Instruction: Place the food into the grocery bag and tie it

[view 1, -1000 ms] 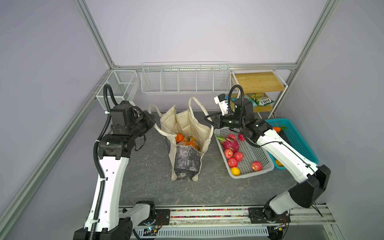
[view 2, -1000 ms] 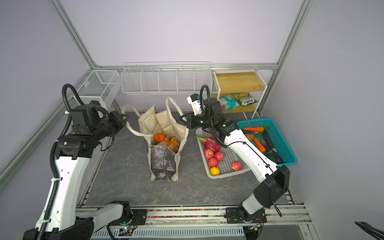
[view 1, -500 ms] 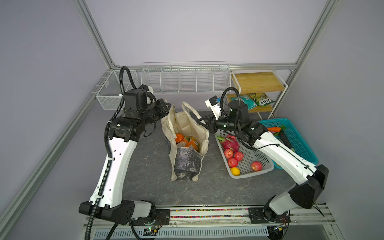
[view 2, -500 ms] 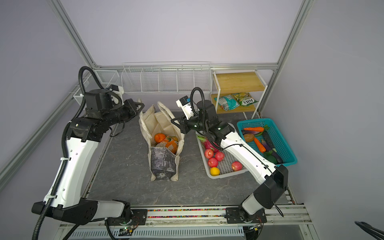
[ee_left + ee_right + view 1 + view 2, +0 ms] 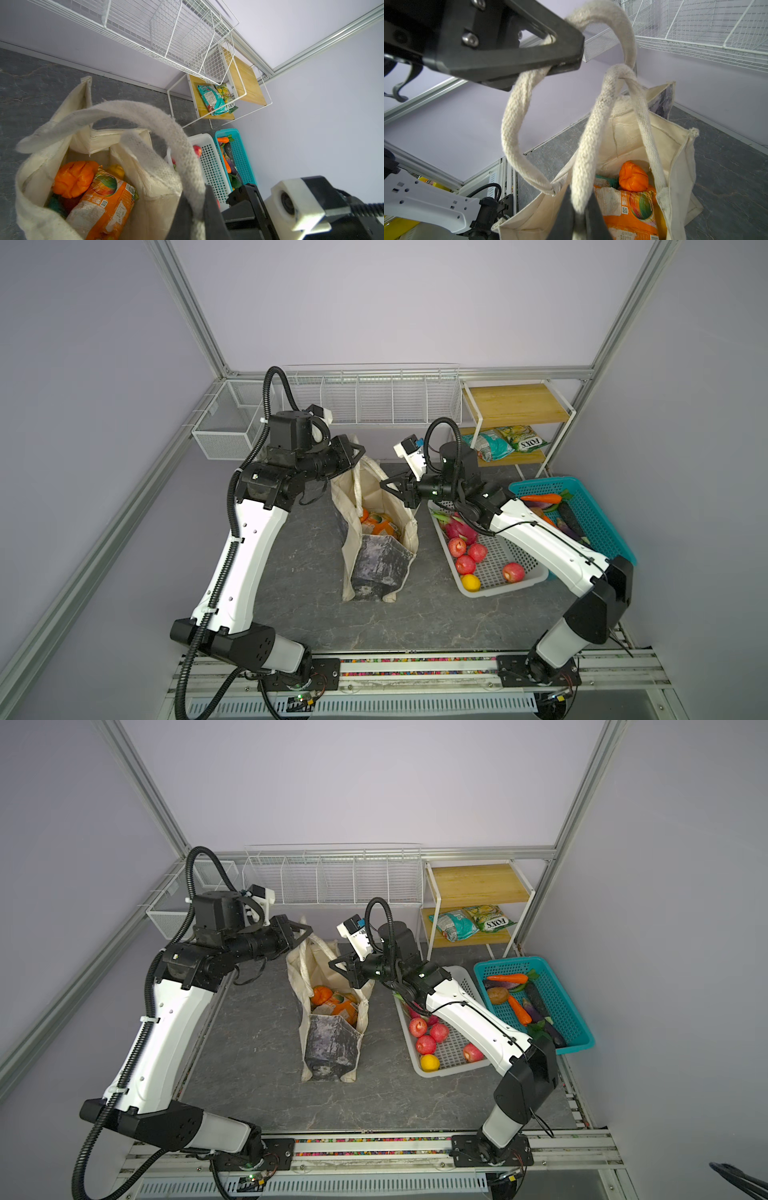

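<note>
Clearly, the tying is the step in hand. The left pincer point(image 5: 360, 452) is closed on one strap handle point(image 5: 511, 124), and the right pincer point(image 5: 579, 209) is closed on the second strap handle point(image 5: 591, 141). The two pincers face each other, near but apart. Between them the two straps cross once, just beside the tip of the left pincer. The grocery bag point(image 5: 376, 568) stands upright on the bench point(image 5: 299, 572), below both pincers. Inside it, under the right pincer, lie an orange fruit point(image 5: 632, 176) and an orange packet point(image 5: 633, 209).

Several things can go wrong, I think. The crossing is only one loose turn. If the pincers pull apart without passing one strap through, it comes undone and no knot forms. The straps look thick and soft, so a hard pull can drag one out of the closed jaws. A pull upward or sideways can tip the bag and spill the food near its mouth. The pincers are close, so a crossing move can make them collide. Lastly, red apples point(image 5: 457, 546) in the white basket point(image 5: 492, 568) beside the right arm, and snack packets point(image 5: 503, 443) on the shelf point(image 5: 515, 406) behind the right pincer, are not in the bag. A knot now can shut them out.
</note>
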Tool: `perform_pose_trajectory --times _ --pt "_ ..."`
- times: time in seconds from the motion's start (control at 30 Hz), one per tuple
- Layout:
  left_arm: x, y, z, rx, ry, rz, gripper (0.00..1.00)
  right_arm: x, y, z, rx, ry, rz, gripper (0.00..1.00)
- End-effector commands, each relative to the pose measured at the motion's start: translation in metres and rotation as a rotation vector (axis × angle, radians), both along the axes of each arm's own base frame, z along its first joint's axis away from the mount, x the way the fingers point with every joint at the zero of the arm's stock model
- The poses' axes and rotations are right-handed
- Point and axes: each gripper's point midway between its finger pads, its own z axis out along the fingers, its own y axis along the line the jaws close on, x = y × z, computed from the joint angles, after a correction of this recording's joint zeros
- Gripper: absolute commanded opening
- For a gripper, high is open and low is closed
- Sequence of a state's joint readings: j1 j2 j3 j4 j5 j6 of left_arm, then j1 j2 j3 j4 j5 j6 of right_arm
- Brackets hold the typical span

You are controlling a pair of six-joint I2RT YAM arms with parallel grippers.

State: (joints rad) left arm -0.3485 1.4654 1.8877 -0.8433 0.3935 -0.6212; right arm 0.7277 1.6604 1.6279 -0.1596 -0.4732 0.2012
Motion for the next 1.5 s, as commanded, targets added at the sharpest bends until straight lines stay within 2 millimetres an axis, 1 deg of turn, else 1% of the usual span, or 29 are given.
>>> perform_pose_trajectory --times 0.0,0.17,0.37,0.53,0.73,1.0,1.2,1.23,1.27,1.37,1.43,1.47 --pt "-0.008 -0.014 0.018 -0.04 -0.037 -0.064 0.0 -0.006 0.011 0.022 0.052 -0.07 0.053 0.07" --pt "-0.014 -0.024 0.016 -0.039 -0.026 -0.109 0.0 -0.005 0.017 0.022 0.054 -0.078 0.074 0.07" --pt "-0.027 -0.034 0.016 -0.028 -0.032 -0.173 0.0 0.001 0.02 0.022 0.045 -0.086 0.063 0.07" --pt "-0.036 -0.035 0.012 -0.028 -0.023 -0.191 0.0 0.009 0.021 0.018 0.046 -0.081 0.041 0.07" --pt "-0.049 -0.04 0.009 -0.035 -0.009 -0.233 0.0 0.019 0.025 0.019 0.078 -0.077 0.022 0.07" --pt "-0.057 -0.039 -0.007 -0.018 0.03 -0.24 0.0 0.036 0.026 0.029 0.131 -0.079 -0.017 0.07" --pt "-0.059 -0.036 -0.012 -0.004 0.04 -0.23 0.0 0.05 0.018 0.04 0.168 -0.092 -0.07 0.07" --pt "-0.059 -0.036 -0.013 -0.001 0.042 -0.227 0.02 0.051 0.017 0.042 0.172 -0.095 -0.075 0.07" --pt "-0.059 -0.035 -0.014 0.001 0.042 -0.225 0.07 0.051 0.017 0.043 0.176 -0.095 -0.076 0.07" --pt "-0.059 -0.034 -0.013 0.003 0.035 -0.218 0.23 0.05 0.016 0.043 0.18 -0.089 -0.071 0.07" --pt "-0.059 -0.033 -0.01 -0.001 0.024 -0.213 0.29 0.049 0.017 0.042 0.182 -0.08 -0.066 0.07" --pt "-0.059 -0.032 -0.009 -0.001 0.017 -0.207 0.34 0.049 0.017 0.042 0.183 -0.077 -0.064 0.07"
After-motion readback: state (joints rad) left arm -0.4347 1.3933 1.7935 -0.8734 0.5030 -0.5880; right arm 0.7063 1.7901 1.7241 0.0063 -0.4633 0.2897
